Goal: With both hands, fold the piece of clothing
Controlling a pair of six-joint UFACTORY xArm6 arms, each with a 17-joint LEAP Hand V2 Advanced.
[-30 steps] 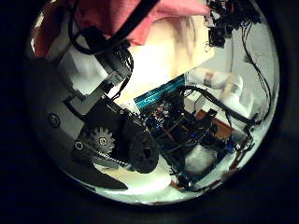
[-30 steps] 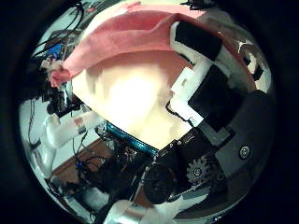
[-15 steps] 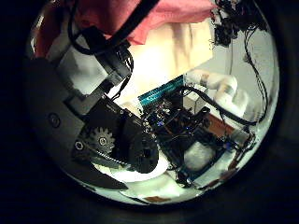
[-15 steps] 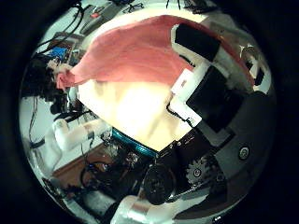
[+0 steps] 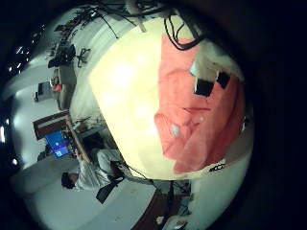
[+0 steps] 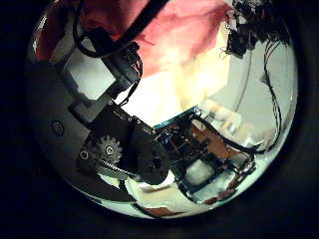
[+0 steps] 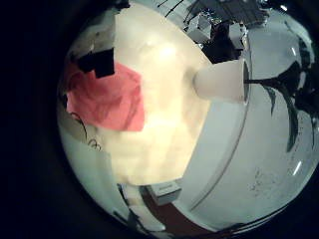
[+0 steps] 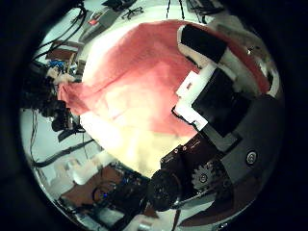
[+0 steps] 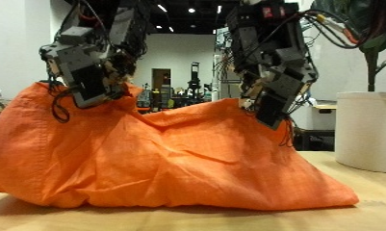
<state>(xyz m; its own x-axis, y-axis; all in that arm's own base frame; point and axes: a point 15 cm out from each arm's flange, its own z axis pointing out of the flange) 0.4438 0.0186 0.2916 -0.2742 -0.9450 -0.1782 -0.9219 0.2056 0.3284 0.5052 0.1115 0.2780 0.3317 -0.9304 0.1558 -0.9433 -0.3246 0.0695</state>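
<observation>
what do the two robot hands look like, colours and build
In the outside view both the left hand and the right hand are blocky stacks of black and grey box-shaped segments with loose black wiring around them. The palm views show the same build close up: white and black finger blocks and a small grey toothed gear set in a black housing.

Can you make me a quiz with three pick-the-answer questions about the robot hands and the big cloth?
1. Where is the bottom of the orange cloth?
A. on the table
B. on the floor
C. in a basket

2. What colour is the big pot beside the cloth?
A. black
B. white
C. green

3. What are the left hand and right hand doing?
A. resting flat on the table
B. hanging far from the cloth
C. holding the cloth's top edge up

Answers: 1 A, its lower edge rests on the table. 2 B, it looks white. 3 C, the cloth peaks at each hand.
</observation>
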